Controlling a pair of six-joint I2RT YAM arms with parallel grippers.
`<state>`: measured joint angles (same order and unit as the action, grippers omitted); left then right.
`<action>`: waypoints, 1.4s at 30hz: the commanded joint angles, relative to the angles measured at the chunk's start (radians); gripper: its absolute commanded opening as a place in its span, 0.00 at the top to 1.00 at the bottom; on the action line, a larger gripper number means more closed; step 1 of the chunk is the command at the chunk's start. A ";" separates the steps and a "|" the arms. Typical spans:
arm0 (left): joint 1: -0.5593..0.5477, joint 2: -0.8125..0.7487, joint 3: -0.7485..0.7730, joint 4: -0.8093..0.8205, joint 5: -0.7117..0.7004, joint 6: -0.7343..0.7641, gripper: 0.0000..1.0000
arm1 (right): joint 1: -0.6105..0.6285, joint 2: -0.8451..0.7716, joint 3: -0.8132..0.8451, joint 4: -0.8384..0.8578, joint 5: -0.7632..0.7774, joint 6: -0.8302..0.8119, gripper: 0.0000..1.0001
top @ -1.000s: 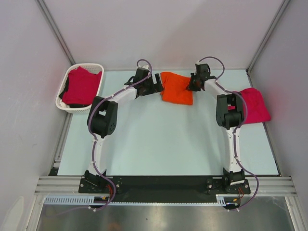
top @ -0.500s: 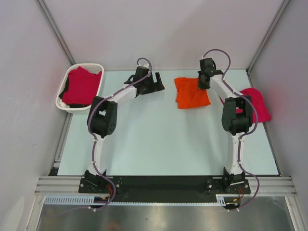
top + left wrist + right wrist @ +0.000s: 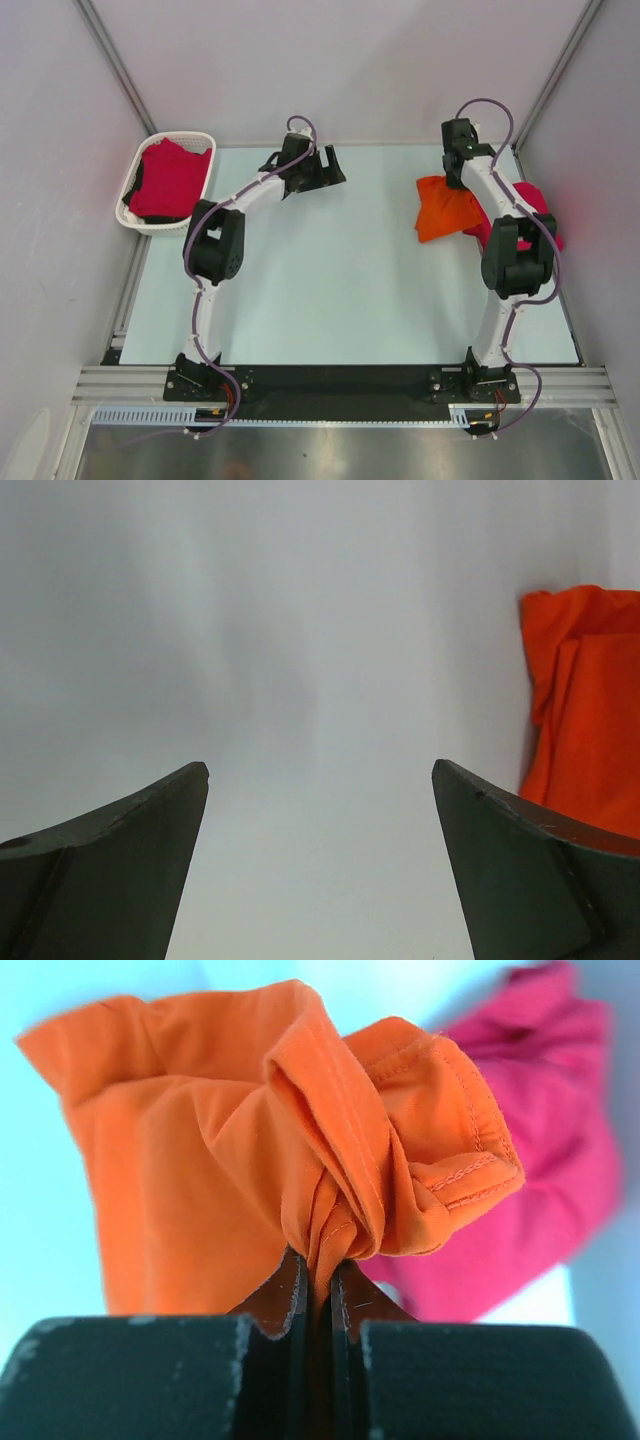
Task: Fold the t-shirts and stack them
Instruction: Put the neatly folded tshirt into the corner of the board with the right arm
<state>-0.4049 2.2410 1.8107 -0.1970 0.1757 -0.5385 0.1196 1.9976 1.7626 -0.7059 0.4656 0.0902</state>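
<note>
My right gripper (image 3: 455,178) is shut on the bunched edge of the folded orange t-shirt (image 3: 444,210), which hangs from the jaws beside a folded crimson-pink t-shirt (image 3: 532,212) at the table's right. In the right wrist view the orange t-shirt (image 3: 250,1140) is pinched between the fingers (image 3: 285,1290), with the pink t-shirt (image 3: 540,1160) behind it. My left gripper (image 3: 328,170) is open and empty over bare table at the back middle. In the left wrist view its fingers (image 3: 120,850) stand wide apart and the orange t-shirt (image 3: 590,710) shows at the right edge.
A white lattice basket (image 3: 140,165) at the back left holds another crimson-pink t-shirt (image 3: 168,178). Grey walls close in the table on three sides. Both arm bases sit on the black rail at the near edge.
My right gripper has carried the orange t-shirt from the back middle to the right, up against the pink t-shirt. My left gripper stayed open near the back middle.
</note>
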 commanded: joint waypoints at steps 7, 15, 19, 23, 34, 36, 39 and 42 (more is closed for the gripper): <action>-0.011 0.005 0.036 0.024 0.048 0.015 0.00 | -0.066 -0.192 -0.104 0.026 0.192 -0.060 1.00; -0.017 0.008 0.033 0.028 0.053 0.012 0.00 | -0.154 -0.122 -0.107 0.043 0.344 -0.077 1.00; -0.018 0.006 0.022 0.031 0.047 0.015 0.00 | -0.239 -0.074 -0.085 0.026 0.354 -0.034 1.00; -0.018 0.008 0.018 0.028 0.047 0.018 0.00 | -0.320 -0.030 -0.055 0.029 0.352 -0.011 1.00; -0.022 0.014 0.013 0.010 0.039 0.032 0.01 | -0.387 0.048 0.017 0.171 0.340 -0.084 0.99; -0.022 0.014 0.013 0.008 0.041 0.034 0.00 | -0.393 0.084 0.064 0.148 0.338 -0.089 0.98; -0.022 0.011 0.012 0.002 0.041 0.038 0.00 | -0.400 0.167 0.119 0.108 0.327 -0.069 0.93; -0.022 0.011 0.012 -0.002 0.042 0.043 0.00 | -0.399 0.220 0.162 0.066 0.376 -0.031 0.46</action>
<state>-0.4213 2.2543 1.8107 -0.1982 0.2131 -0.5220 -0.2695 2.1521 1.8534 -0.6125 0.7673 0.0280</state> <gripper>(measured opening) 0.996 0.324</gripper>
